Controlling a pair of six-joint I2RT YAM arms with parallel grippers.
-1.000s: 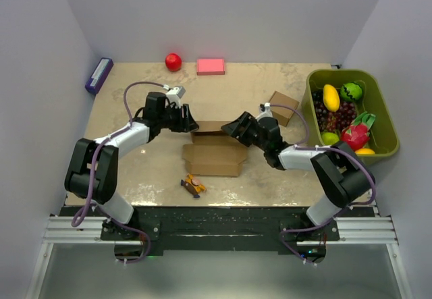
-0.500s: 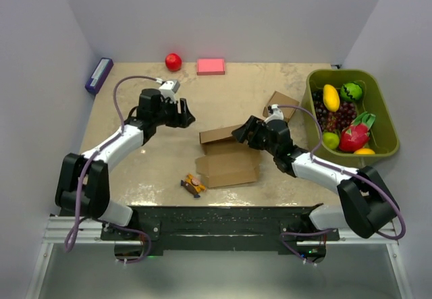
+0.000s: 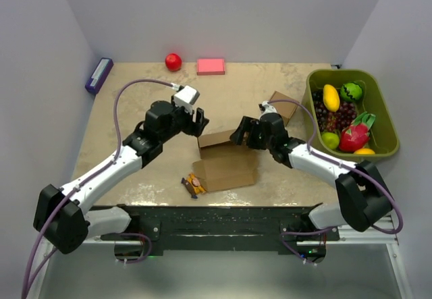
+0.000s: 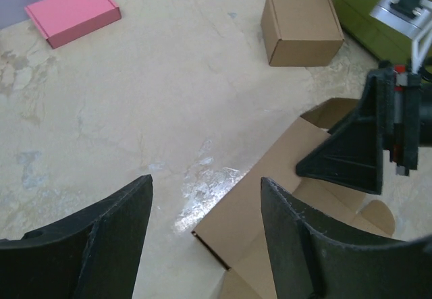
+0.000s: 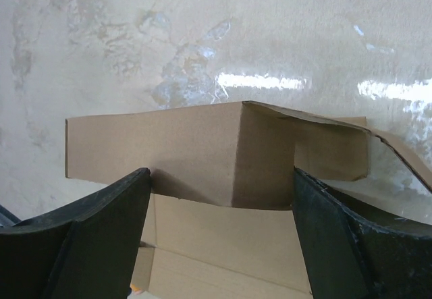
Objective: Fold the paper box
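The paper box (image 3: 228,167) is a brown cardboard cut-out lying mid-table, with its back wall (image 3: 219,139) raised and a side flap folded in. My left gripper (image 3: 200,125) is open well above the wall's left end; in the left wrist view (image 4: 206,183) it hovers over the box's corner (image 4: 266,198). My right gripper (image 3: 241,132) is open at the wall's right end. In the right wrist view (image 5: 219,174) its fingers stand wide on either side of the raised wall (image 5: 169,150).
A small cube-like cardboard box (image 3: 283,107) stands behind the right gripper, also in the left wrist view (image 4: 300,19). A green bin (image 3: 380,96) of fruit is at the right. A red ball (image 3: 173,61), pink box (image 3: 210,66), purple box (image 3: 98,75) and small toy (image 3: 194,185) lie about.
The paper box has shifted right and turned slightly. My left gripper drew away to the back left, then came back to the wall's left end. The right gripper stays at the right end.
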